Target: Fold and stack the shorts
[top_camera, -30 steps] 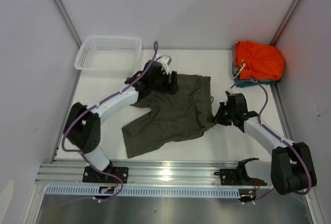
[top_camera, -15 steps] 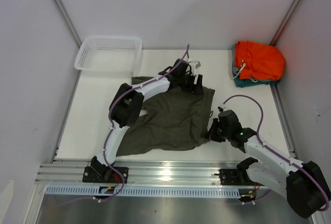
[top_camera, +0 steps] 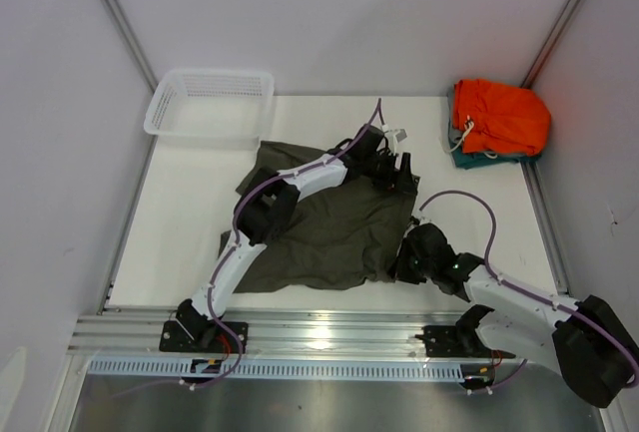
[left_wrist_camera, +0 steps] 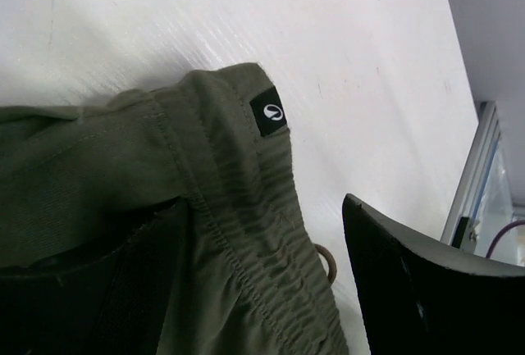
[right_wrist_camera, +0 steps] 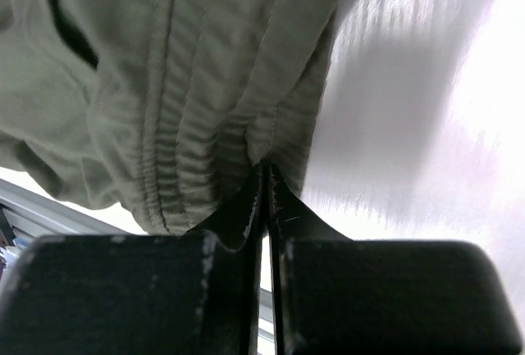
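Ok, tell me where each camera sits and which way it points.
Top: above and behind the arms, looking down on the table; both arms show.
Left wrist: over the left gripper, facing the shorts at their labelled waistband corner; open fingers show.
Right wrist: behind the right gripper, whose shut fingers pinch the waistband.
All three show the shorts.

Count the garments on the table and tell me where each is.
3. The olive shorts spread mid-table; the orange shorts bundled in the far right corner; a teal garment peeking out beneath them. More may hide under that pile.
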You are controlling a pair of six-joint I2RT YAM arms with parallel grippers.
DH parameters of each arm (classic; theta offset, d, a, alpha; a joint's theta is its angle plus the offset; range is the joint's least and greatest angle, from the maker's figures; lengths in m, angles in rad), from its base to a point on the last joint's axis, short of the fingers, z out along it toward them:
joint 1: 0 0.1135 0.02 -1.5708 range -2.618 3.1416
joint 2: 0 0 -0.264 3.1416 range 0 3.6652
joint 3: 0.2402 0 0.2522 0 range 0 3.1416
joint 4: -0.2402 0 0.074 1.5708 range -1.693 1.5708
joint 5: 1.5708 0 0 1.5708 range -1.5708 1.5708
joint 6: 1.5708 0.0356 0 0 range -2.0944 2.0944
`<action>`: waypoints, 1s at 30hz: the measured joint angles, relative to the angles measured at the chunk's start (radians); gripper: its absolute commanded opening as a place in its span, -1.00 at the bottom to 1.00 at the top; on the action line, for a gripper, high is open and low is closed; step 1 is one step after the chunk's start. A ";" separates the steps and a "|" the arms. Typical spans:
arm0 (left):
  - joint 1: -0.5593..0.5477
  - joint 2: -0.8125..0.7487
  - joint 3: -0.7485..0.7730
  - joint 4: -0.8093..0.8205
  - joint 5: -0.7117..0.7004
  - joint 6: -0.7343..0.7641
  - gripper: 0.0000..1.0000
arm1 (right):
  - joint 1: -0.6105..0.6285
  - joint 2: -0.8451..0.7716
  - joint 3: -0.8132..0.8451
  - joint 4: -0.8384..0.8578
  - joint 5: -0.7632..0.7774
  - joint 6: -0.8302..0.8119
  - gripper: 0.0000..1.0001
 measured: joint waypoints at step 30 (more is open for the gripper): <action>0.003 -0.006 -0.047 0.102 -0.082 -0.075 0.57 | 0.215 -0.303 0.074 -0.445 0.248 0.163 0.48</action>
